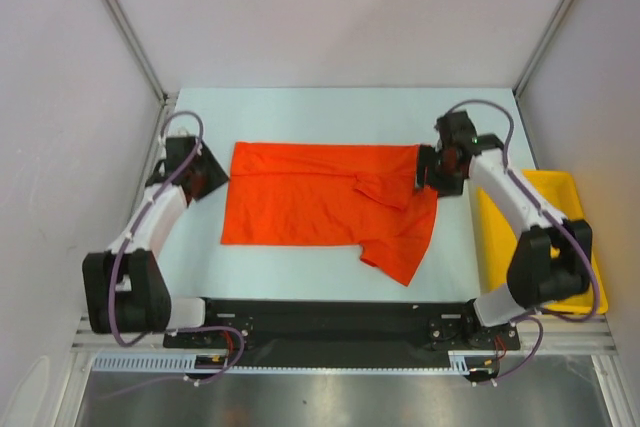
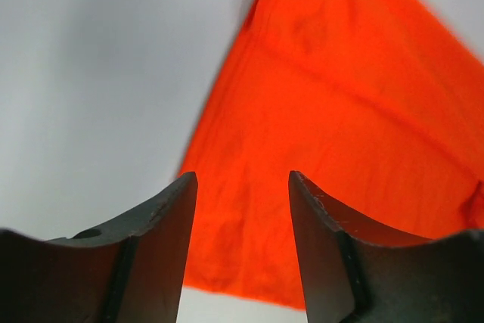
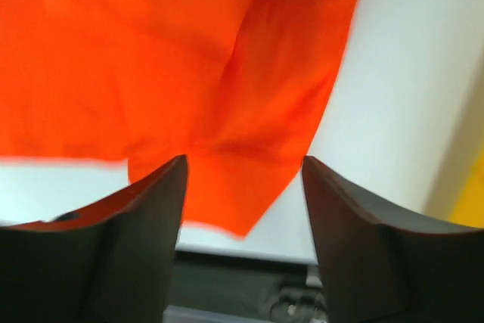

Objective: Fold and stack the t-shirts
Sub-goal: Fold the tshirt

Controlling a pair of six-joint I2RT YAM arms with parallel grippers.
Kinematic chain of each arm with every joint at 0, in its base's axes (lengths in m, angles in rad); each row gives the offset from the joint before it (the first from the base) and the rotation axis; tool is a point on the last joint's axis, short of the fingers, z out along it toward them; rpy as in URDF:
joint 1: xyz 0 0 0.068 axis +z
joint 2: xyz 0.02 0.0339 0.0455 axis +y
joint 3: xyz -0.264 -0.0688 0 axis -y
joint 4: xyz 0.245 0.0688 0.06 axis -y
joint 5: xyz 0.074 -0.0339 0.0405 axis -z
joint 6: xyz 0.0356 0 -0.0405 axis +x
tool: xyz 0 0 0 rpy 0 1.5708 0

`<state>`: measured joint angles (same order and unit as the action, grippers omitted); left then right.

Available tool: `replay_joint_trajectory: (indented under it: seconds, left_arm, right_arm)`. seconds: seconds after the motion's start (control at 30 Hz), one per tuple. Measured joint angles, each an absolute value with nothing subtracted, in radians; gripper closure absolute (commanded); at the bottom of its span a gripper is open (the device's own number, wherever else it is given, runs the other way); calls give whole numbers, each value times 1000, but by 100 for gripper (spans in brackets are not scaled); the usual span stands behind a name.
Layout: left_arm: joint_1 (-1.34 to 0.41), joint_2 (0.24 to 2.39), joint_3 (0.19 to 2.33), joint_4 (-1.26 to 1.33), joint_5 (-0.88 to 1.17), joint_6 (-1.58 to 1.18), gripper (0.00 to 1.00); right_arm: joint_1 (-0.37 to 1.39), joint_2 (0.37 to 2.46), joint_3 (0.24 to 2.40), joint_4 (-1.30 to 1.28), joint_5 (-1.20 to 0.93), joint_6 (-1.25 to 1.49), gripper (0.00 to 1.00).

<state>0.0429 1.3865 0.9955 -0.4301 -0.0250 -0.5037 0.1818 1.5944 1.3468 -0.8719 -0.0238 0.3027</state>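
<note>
Fabric fills much of both wrist views, but only the top camera shows the whole garment. A plain bright orange-red short-sleeved cloth t-shirt [image 1: 320, 207] lies across the middle of the pale table [image 1: 330, 112], its long side running left to right. It forms a rough rectangle, with a sleeve turned in over the body at the right and a loose corner trailing toward the near edge. That view also shows a yellow plastic tray [image 1: 565, 187] at the table's right side, partly under the right arm and apart from the shirt.

The left gripper [image 1: 212, 175] sits just off the shirt's left edge. The right gripper [image 1: 428, 172] is at its far right corner, and from above it cannot be told whether it touches the cloth.

The wrist cameras show the finger gaps, which the top view does not. On the left, the dark fingers [image 2: 162, 225] stand moderately apart and hold nothing, with the shirt's edge and bare table beyond them. On the right, the fingers [image 3: 144, 225] are spread wide and empty above a pointed flap of the shirt, with a sliver of yellow at the frame's right edge.
</note>
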Motion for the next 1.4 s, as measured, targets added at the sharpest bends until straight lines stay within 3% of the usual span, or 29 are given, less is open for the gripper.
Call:
replay_joint_trajectory:
  seconds: [0.17,0.37,0.53,0.63,0.83,1.27,1.4]
  left_arm:
    - [35,1228,699,-421,31,-627,45]
    - [33,1099,583,-421,28,-735,51]
    - [33,1090,547,-428,-1,-812,55]
    - [33,1090,520,-437,-19,-863,49]
    - [36,1095,507,-488,-57,-964,50]
    - [50,1167,509,-473,-101,-1039,57]
    - [50,1168,509,-473,-112,-1040,66]
  right_arm:
    - [215,1353,964,-829,-170,373,47]
    - [207,1196,706,-807,-275,502,50]
    - [207,1096,639,-777,-326,561,48]
    - [207,1053,598,-769,-341,580,48]
    - [207,1026,560,-771,-357,602,47]
    - [187,1064,559,-764,-352,602,46]
    - [165,1082,556,-743,-336,622,48]
